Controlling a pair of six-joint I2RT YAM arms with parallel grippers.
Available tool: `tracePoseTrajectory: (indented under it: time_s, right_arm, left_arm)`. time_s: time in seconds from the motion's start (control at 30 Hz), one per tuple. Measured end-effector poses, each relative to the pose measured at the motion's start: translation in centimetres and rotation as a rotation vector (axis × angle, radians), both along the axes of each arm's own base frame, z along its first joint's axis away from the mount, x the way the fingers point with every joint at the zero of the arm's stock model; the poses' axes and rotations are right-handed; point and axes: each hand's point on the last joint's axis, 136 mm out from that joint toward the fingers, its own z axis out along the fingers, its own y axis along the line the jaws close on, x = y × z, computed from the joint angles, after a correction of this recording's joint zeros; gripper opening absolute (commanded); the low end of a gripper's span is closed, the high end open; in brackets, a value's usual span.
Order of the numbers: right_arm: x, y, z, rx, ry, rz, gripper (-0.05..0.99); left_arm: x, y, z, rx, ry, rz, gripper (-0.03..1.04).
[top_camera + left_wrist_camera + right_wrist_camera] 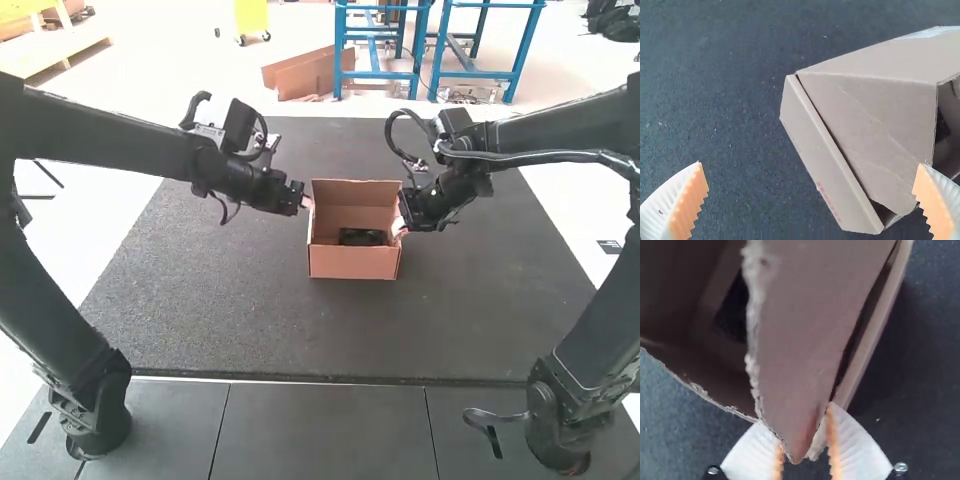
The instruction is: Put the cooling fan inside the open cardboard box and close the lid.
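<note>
An open cardboard box (354, 243) stands mid-mat with its lid (356, 191) raised at the back. The black cooling fan (361, 237) lies inside it. My right gripper (403, 221) is at the box's right side, shut on the right side flap (805, 350), which runs down between the white ribbed fingers (855, 447). My left gripper (301, 200) hovers open just off the box's upper left corner; its orange-padded fingers (687, 197) stand wide apart on either side of the box's corner (865, 145), touching nothing.
The box rests on a dark mat (200, 290) with free room all around it. White floor lies beyond the mat's left edge (70, 230).
</note>
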Motion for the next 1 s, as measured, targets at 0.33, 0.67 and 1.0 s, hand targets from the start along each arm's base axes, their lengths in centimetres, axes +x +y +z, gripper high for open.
tracePoseTrajectory:
  time_s: [0.33, 0.67, 1.0]
  right_arm:
    - [2.6, -0.6, 6.6, 0.064, -0.165, -0.059, 0.92]
    - [7.0, -8.5, 14.5, 0.041, -0.494, -0.31, 0.92]
    - [7.4, -12.7, 13.4, -0.017, -0.484, -0.411, 0.92]
  left_arm:
    - [1.1, 2.4, 7.1, -0.016, -0.203, 0.077, 0.97]
    - [3.1, -1.3, 9.5, -0.014, -0.274, 0.044, 0.97]
    - [5.5, -5.2, 8.7, 0.003, -0.247, 0.0, 0.97]
